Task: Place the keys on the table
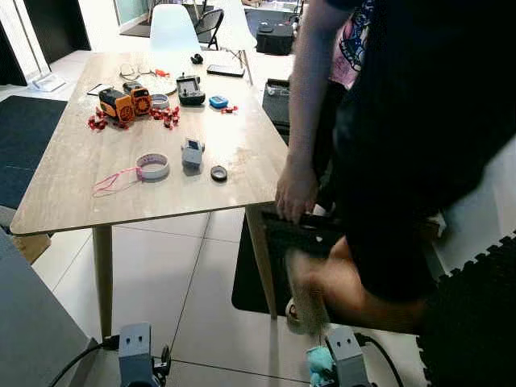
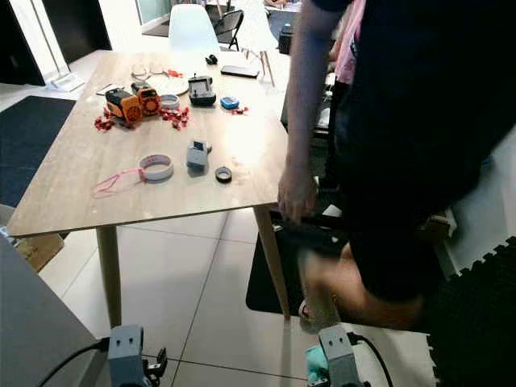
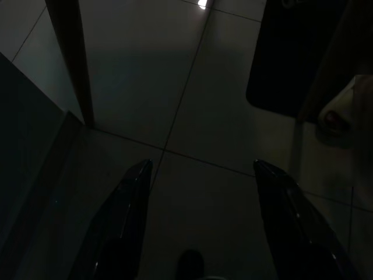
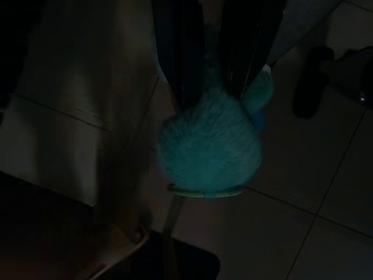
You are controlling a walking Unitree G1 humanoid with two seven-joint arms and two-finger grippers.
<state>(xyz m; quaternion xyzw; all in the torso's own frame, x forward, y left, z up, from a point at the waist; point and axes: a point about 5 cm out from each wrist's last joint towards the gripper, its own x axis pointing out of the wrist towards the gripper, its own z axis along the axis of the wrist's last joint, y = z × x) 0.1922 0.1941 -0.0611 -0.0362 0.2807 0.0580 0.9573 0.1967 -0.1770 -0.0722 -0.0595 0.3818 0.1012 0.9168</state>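
Note:
My right gripper (image 4: 214,87) is shut on a teal fluffy pompom (image 4: 210,149), the key ring's charm; the keys themselves cannot be made out in the dark. The pompom (image 1: 318,364) hangs low over the tiled floor, below and to the right of the wooden table (image 1: 72,185). Also low over the floor, near a table leg, my left gripper (image 3: 203,169) is open and holds nothing.
A person stands close on the right, one hand (image 1: 297,189) at the table's near right corner and a foot (image 1: 306,300) just ahead of my right arm. An orange tool (image 1: 125,101), a tape roll (image 1: 153,166) and a grey device (image 1: 192,151) lie on the table. A grey surface (image 1: 32,322) is at my left.

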